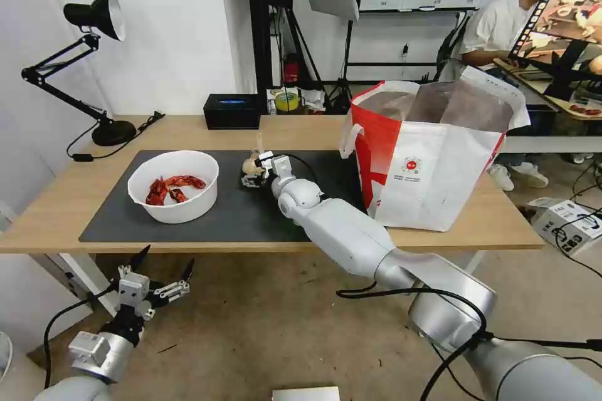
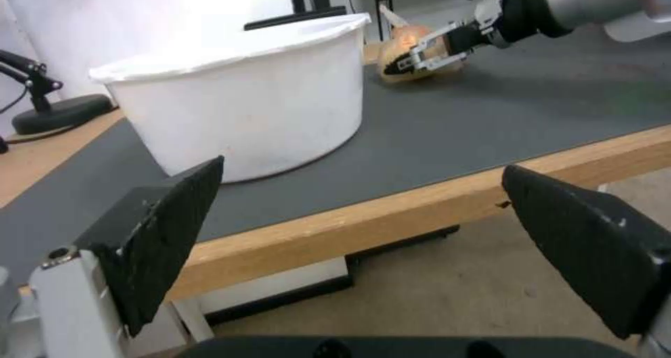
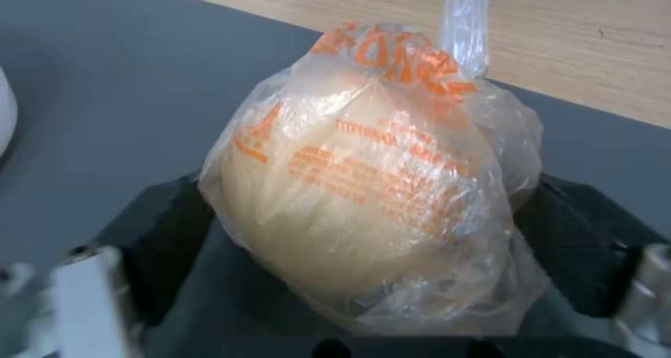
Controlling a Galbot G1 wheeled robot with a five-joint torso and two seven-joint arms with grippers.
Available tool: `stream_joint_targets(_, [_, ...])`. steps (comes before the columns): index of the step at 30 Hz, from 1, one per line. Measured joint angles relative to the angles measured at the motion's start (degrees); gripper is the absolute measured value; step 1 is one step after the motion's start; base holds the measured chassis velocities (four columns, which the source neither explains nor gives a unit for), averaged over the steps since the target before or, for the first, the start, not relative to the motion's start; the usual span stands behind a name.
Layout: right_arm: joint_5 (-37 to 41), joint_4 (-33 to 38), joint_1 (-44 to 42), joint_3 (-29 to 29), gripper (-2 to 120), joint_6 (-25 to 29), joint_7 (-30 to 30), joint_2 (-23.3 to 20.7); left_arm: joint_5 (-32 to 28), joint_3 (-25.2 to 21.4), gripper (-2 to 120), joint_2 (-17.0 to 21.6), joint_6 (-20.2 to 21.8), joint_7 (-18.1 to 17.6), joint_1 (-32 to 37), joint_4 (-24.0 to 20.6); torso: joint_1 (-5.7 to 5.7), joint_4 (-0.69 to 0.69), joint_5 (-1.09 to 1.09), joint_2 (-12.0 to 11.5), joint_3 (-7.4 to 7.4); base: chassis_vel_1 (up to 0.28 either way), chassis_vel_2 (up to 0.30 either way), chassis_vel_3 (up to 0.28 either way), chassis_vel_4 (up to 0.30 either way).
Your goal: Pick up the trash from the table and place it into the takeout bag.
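Observation:
A bagged round bun (image 1: 251, 165) (image 3: 364, 180) lies on the dark grey mat (image 1: 238, 213) at the middle of the table (image 1: 56, 200). My right gripper (image 1: 254, 174) (image 3: 370, 237) is open around it, one finger at each side of the plastic; the same gripper shows in the left wrist view on the bun (image 2: 419, 49). A white round bowl (image 1: 182, 207) (image 2: 266, 101) with red food scraps stands to the bun's left. The takeout bag (image 1: 439, 169) stands open at the table's right. My left gripper (image 1: 166, 260) (image 2: 364, 166) is held open in front of the table's front edge.
A black desk lamp (image 1: 94, 12) stands at the table's back left, and a black rectangular box (image 1: 232, 111) sits at the back middle. A person sits at a desk behind the bag. A small cardboard box (image 1: 567, 222) lies on the floor at the right.

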Motion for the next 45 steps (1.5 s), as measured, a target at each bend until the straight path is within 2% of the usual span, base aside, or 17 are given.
stream_joint_targets(3, [-0.06, 0.0, -0.07, 0.03, 78, 0.0, -0.14, -0.04, 0.0, -0.16, 100, -0.02, -0.1, 0.0, 0.21, -0.08, 0.0, 0.0, 0.0, 0.0, 0.0, 0.0, 0.0, 0.0, 0.0])
stream_joint_targets(4, [-0.06, 0.0, -0.07, 0.03, 78, 0.0, -0.14, -0.04, 0.0, -0.16, 100, -0.02, -0.1, 0.0, 0.21, -0.08, 0.0, 0.0, 0.0, 0.0, 0.0, 0.0, 0.0, 0.0, 0.0])
stream_joint_targets(7, [-0.06, 0.09, -0.16, 0.05, 65, 0.02, -0.15, -0.06, 0.0, -0.18, 100, -0.12, -0.14, 0.0, 0.38, -0.32, 0.0, 0.0, 0.0, 0.0, 0.0, 0.0, 0.0, 0.0, 0.0])
stream_joint_targets(8, [-0.06, 0.09, -0.16, 0.05, 65, 0.02, -0.15, -0.06, 0.0, -0.18, 100, -0.12, -0.14, 0.0, 0.38, -0.32, 0.0, 0.0, 0.0, 0.0, 0.0, 0.0, 0.0, 0.0, 0.0])
stream_joint_targets(11, [-0.03, 0.27, -0.22, 0.11, 49, 0.03, -0.14, -0.09, 0.05, -0.22, 100, -0.27, -0.18, 0.0, 0.56, -0.47, 0.0, 0.0, 0.0, 0.0, 0.0, 0.0, 0.0, 0.0, 0.0])
stream_joint_targets(12, [-0.03, 0.27, -0.22, 0.11, 49, 0.03, -0.14, -0.09, 0.05, -0.22, 100, -0.27, -0.18, 0.0, 0.56, -0.47, 0.0, 0.0, 0.0, 0.0, 0.0, 0.0, 0.0, 0.0, 0.0])
stream_joint_targets(14, [0.06, 0.42, -0.4, 0.27, 39, 0.08, -0.05, -0.15, 0.16, -0.24, 100, -0.48, -0.27, 0.0, 0.67, -0.56, 0.0, 0.0, 0.0, 0.0, 0.0, 0.0, 0.0, 0.0, 0.0])
stream_joint_targets(18, [0.09, 0.8, -0.66, 0.41, 29, 0.18, 0.07, -0.3, 0.26, -0.25, 100, -0.68, -0.32, 0.0, 0.8, -0.61, 0.0, 0.0, 0.0, 0.0, 0.0, 0.0, 0.0, 0.0, 0.0])
stream_joint_targets(20, [0.0, 2.84, -1.39, 0.56, 18, 0.81, 0.62, -1.26, 0.43, -0.26, 100, -0.89, -0.4, 0.0, 1.03, -0.65, 0.0, 0.01, 0.0, 0.0, 0.0, 0.0, 0.0, 0.0, 0.0])
stream_joint_targets(21, [0.0, 2.84, -1.39, 0.56, 18, 0.81, 0.62, -1.26, 0.43, -0.26, 100, -0.89, -0.4, 0.0, 1.03, -0.65, 0.0, 0.01, 0.0, 0.0, 0.0, 0.0, 0.0, 0.0, 0.0])
stream_joint_targets(23, [-3.19, 5.88, -2.45, -0.03, 9, 3.49, 1.16, -3.29, 0.45, -0.26, 100, -0.44, -0.46, 0.01, 1.09, -0.65, 0.0, 0.01, 0.0, 0.0, 0.0, 0.0, 0.0, 0.0, 0.0])
stream_joint_targets(35, [-12.39, 21.59, -10.99, 1.97, 5, 11.99, 6.13, -14.36, 0.45, 0.19, 100, 0.27, -0.1, -0.36, 1.14, -1.34, 0.0, -0.01, 0.01, 0.0, 0.0, 0.0, 0.0, 0.0, 0.0])
stream_joint_targets(38, [-15.74, 30.72, -14.15, 4.25, 5, 15.88, 6.81, -19.32, 0.63, 0.37, 100, 0.14, -0.08, -0.39, 1.32, -1.41, 0.0, -0.01, 0.01, 0.0, 0.0, 0.0, 0.0, 0.0, 0.0])
stream_joint_targets(39, [-15.74, 30.72, -14.15, 4.25, 5, 15.88, 6.81, -19.32, 0.63, 0.37, 100, 0.14, -0.08, -0.39, 1.32, -1.41, 0.0, -0.01, 0.01, 0.0, 0.0, 0.0, 0.0, 0.0, 0.0])
stream_joint_targets(41, [-16.32, 36.72, -15.54, 5.76, 5, 17.37, 7.69, -22.08, 0.69, 0.45, 100, 0.06, -0.04, -0.45, 1.34, -1.55, 0.0, 0.0, 0.02, 0.0, 0.0, 0.0, 0.0, 0.0, 0.0])
stream_joint_targets(42, [-16.32, 36.72, -15.54, 5.76, 5, 17.37, 7.69, -22.08, 0.69, 0.45, 100, 0.06, -0.04, -0.45, 1.34, -1.55, 0.0, 0.0, 0.02, 0.0, 0.0, 0.0, 0.0, 0.0, 0.0])
stream_joint_targets(45, [-16.67, 44.0, -16.39, 8.93, 5, 18.89, 8.5, -25.64, 1.04, 0.55, 100, -0.33, -0.01, -0.47, 1.57, -1.71, -0.01, 0.0, 0.02, 0.0, 0.0, 0.0, 0.0, 0.0, 0.0])
